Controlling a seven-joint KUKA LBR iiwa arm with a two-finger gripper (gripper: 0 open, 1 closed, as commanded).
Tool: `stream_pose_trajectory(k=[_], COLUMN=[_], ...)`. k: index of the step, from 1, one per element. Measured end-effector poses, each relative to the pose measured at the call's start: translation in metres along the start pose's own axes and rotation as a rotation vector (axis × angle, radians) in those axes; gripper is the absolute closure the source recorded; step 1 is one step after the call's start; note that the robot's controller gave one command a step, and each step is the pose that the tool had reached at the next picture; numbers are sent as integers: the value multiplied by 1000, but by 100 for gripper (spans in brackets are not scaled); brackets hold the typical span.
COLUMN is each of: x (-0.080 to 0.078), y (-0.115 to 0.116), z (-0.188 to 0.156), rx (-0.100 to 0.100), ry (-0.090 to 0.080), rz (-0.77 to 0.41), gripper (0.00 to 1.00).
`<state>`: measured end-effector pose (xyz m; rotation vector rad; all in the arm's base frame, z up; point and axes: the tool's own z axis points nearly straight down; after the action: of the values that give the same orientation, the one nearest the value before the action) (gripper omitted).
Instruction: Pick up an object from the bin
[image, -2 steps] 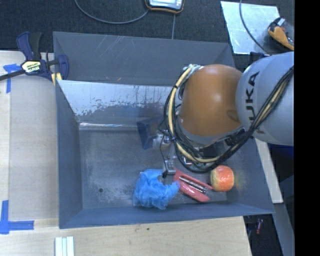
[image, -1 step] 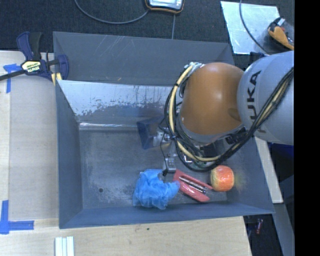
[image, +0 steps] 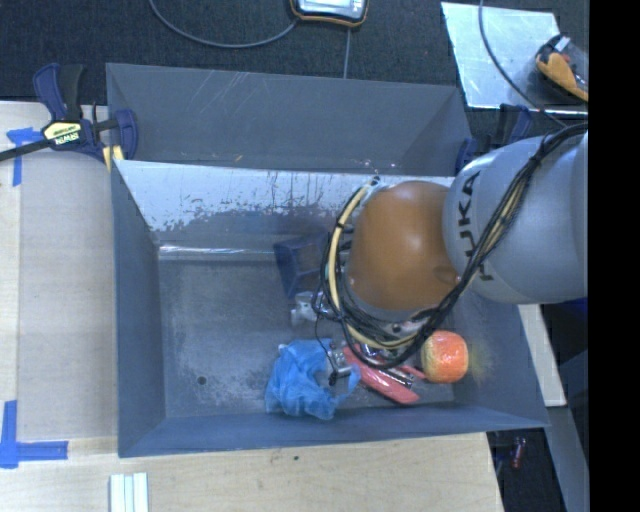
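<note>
We've got a scuffed grey bin (image: 200, 330) with a scratched back wall, and KUKA printed on the arm (image: 520, 230). The gripper (image: 337, 366) sits near the front wall, just beside a crumpled blue cloth (image: 296, 388). We can't tell if it's open or closed.

The arm (image: 520, 220) reaches in from the right, jaws pointing downward.
</note>
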<state>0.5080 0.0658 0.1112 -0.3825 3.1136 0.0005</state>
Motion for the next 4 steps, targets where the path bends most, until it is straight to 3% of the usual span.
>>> stream_pose_trajectory(k=[1, 2, 3, 4], x=[5, 3, -1, -10], y=[-7, 36, 1, 86], z=[-20, 12, 40, 38], rx=[0, -3, 3, 3], ry=[-4, 7, -4, -11], rz=[-194, -547, -381, -978], gripper=[0, 0, 0, 100])
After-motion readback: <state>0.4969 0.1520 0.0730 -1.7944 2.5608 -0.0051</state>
